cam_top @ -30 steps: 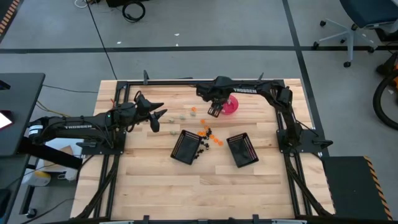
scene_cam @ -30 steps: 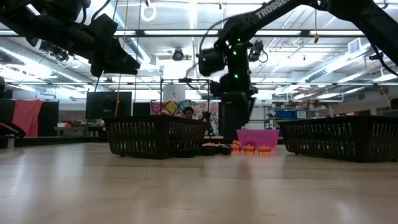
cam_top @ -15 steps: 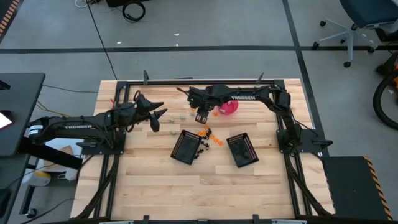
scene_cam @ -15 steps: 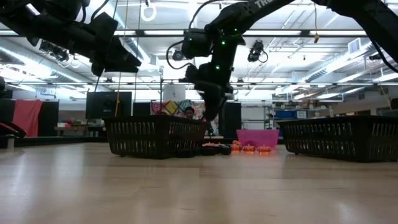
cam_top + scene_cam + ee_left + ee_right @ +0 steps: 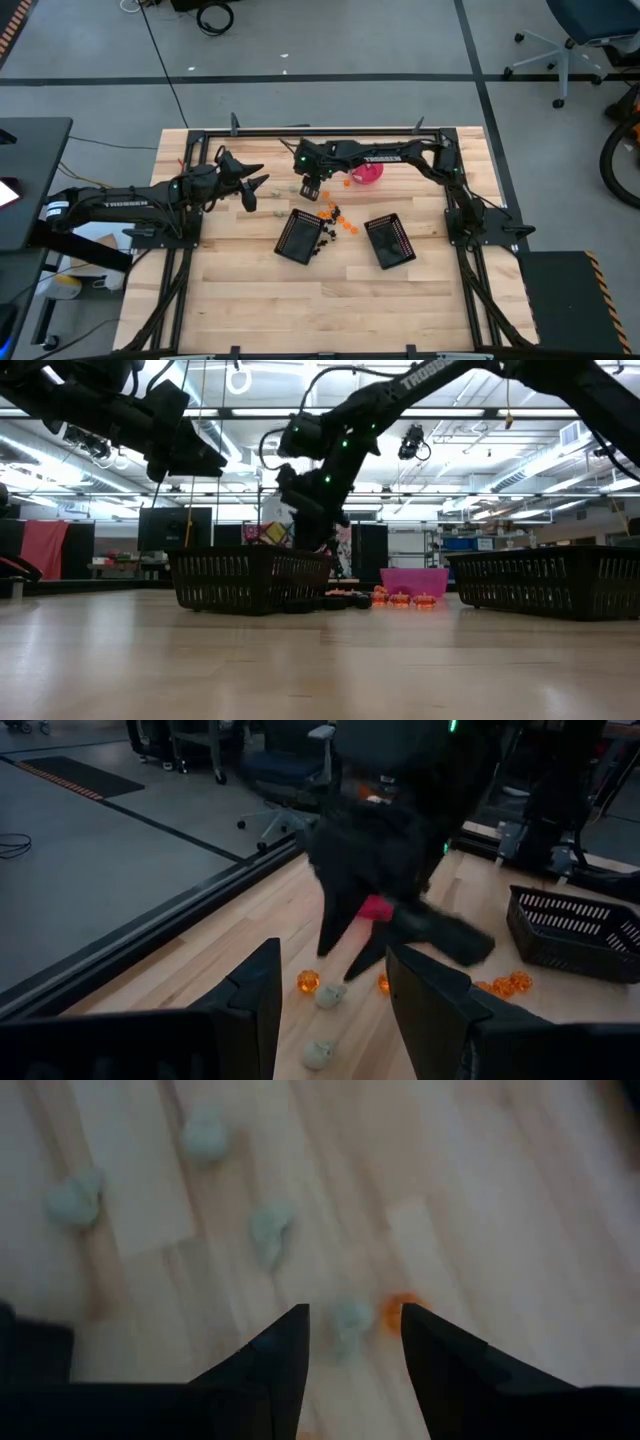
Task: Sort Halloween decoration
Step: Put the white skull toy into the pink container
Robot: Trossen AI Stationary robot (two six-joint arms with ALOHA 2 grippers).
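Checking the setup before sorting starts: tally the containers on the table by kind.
Black mesh baskets: 2
Pink bowl: 1
Total: 3

Two black mesh baskets lying apart on the wooden worktop; pink bowl near the far edge; office chair beyond.
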